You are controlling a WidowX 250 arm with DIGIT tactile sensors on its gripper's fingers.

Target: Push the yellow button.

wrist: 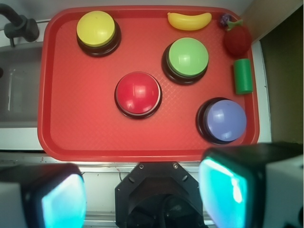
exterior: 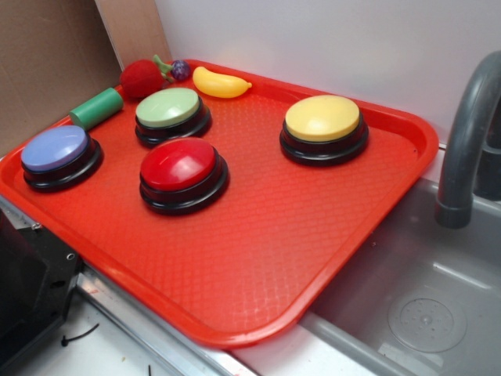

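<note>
The yellow button (exterior: 322,119) has a pale-yellow dome on a black base and sits at the far right of the red tray (exterior: 258,258). In the wrist view it (wrist: 96,28) is at the tray's top left. My gripper (wrist: 142,194) is open and empty, its two fingers (wrist: 228,190) wide apart at the bottom of the wrist view, high above the robot base and short of the tray's near edge. The gripper does not show in the exterior view.
On the tray are a red button (wrist: 138,93), a green button (wrist: 188,58), a blue button (wrist: 225,119), a yellow toy banana (wrist: 189,21), a red strawberry (wrist: 237,40) and a green cylinder (wrist: 242,76). A grey sink (exterior: 423,305) with faucet (exterior: 466,133) lies beside the tray.
</note>
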